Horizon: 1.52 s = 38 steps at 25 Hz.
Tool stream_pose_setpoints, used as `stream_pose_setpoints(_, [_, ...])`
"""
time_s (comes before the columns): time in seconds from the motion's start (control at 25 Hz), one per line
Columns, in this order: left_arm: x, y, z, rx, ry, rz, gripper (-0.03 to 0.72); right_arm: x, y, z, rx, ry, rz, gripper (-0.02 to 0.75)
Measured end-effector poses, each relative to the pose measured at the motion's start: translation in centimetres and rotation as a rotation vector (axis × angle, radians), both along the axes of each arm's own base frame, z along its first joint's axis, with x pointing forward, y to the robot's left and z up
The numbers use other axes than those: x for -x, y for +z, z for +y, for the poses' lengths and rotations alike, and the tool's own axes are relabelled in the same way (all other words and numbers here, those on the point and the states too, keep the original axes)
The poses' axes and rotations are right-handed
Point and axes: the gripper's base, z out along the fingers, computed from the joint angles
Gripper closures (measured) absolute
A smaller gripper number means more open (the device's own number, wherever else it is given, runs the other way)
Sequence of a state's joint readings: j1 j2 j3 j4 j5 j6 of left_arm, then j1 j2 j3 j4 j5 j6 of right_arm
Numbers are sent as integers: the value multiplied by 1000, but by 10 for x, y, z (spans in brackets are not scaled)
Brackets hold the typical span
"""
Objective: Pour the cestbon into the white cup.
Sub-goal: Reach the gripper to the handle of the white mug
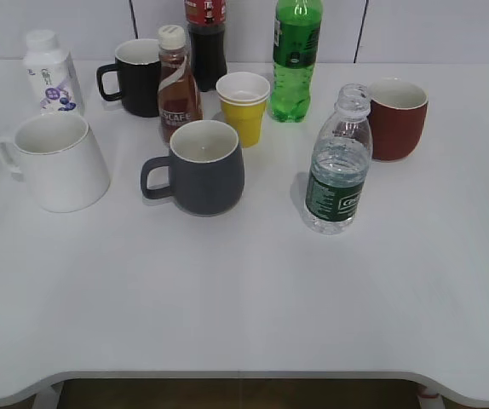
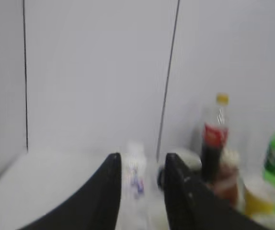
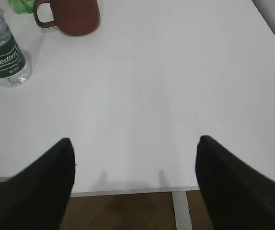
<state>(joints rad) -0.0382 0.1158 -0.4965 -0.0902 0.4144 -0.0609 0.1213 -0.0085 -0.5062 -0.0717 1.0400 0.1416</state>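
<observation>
The cestbon bottle stands upright and uncapped on the table, right of centre, with its dark green label facing me. It also shows in the right wrist view at the top left. The white cup stands at the left, handle pointing left. My right gripper is open and empty, over the table's front edge, well away from the bottle. My left gripper is open with a narrow gap and empty, pointing toward the back wall in a blurred view. Neither gripper shows in the exterior view.
A dark grey mug stands mid-table. Behind it are a brown coffee bottle, black mug, cola bottle, yellow paper cup, green soda bottle and red mug. A white jar stands far left.
</observation>
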Motion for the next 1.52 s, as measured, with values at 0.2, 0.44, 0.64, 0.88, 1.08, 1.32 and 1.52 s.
stream_pose_setpoints(0.2, [-48,2,1,-132,53,-169,447,0,0,0,-4,3,2,150])
stream_pose_setpoints(0.44, [-126,-41,-6,-211,-3,-16,440,0,0,0,-4,3,2,150])
stream_pose_setpoints(0.64, [-186,-102,-7,-199,-37,154,421,0,0,1,-5,4,2,150])
stream_pose_setpoints(0.88, [-216,-167,-6,-175,-60,298,416,0,0,1,-5,4,2,150])
stream_pose_setpoints(1.08, [-224,-193,-8,-158,-82,291,416,0,0,1,-5,4,2,150])
stream_pose_setpoints(1.32, [-233,-207,-9,-150,-86,307,408,0,0,1,-5,4,2,150])
stream_pose_setpoints(1.52, [-246,-207,-5,-156,-83,289,337,0,0,1,-5,4,2,150])
